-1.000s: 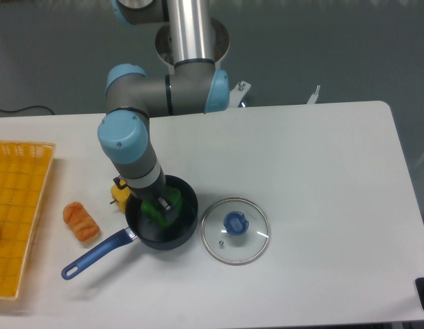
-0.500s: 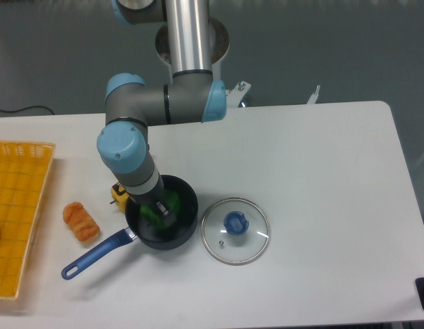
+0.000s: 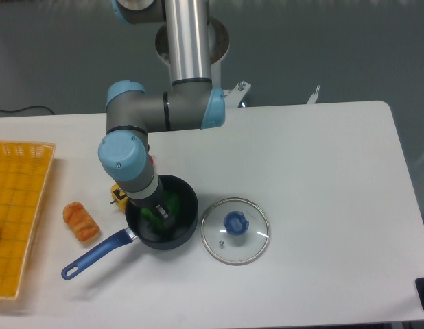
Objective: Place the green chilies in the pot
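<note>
The green chilies (image 3: 171,200), a glossy green pepper toy, lie inside the pot (image 3: 186,226), a dark saucepan with a blue handle (image 3: 95,254) pointing to the lower left. My gripper (image 3: 159,210) reaches down into the pot and is right at the green toy. Green shows on both sides of the fingers. The wrist hides most of the jaws, so I cannot tell whether they still hold the toy.
A glass lid with a blue knob (image 3: 235,230) lies right of the pot. A yellow pepper (image 3: 119,195) sits against the pot's left side. A bit of red (image 3: 151,159) shows behind the arm. An orange pastry toy (image 3: 81,221) and a yellow basket (image 3: 16,212) are at the left.
The wrist has moved down slightly over the pot, and the green in the pot looks about the same. The pot and lid have not moved.
</note>
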